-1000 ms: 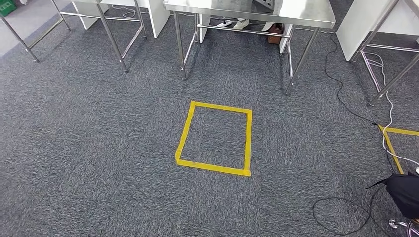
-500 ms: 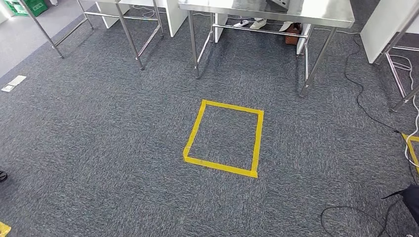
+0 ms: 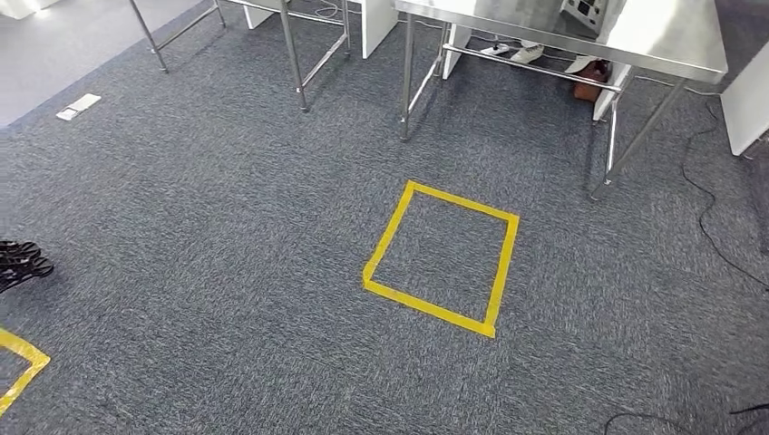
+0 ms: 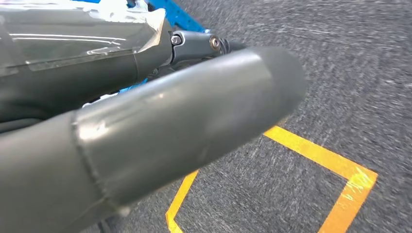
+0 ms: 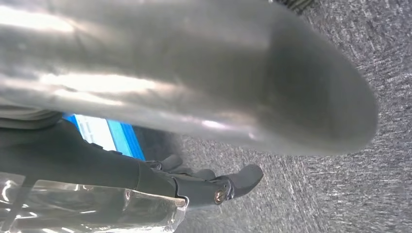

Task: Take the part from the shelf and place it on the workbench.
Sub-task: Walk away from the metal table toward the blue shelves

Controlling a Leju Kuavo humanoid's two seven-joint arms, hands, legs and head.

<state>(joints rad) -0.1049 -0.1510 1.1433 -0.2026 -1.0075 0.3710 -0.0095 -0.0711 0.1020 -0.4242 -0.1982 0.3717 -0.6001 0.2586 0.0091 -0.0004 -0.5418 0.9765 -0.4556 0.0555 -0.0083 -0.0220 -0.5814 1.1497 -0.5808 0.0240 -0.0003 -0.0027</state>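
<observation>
- Left hand (image 4: pixel 160 131): you have the thick thumb across the lens and dark fingers (image 4: pixel 197 43) lying along a plastic-wrapped dark surface (image 4: pixel 73 43). I cannot tell whether they grip.
- Right hand (image 5: pixel 194 97): same picture, with fingers (image 5: pixel 243 177) stretched along the wrap. The grasp is unclear.
- A blue thing (image 5: pixel 119 138) with a pale label sits just behind those fingers; I cannot confirm it is the part.
- Under the left hand, a taped yellow corner (image 4: pixel 316 150) on carpet.
- Ahead, open carpet (image 3: pixel 227 227) surrounds the yellow tape square (image 3: pixel 426 304); beyond its far edge is the steel table (image 3: pixel 671 36).
</observation>
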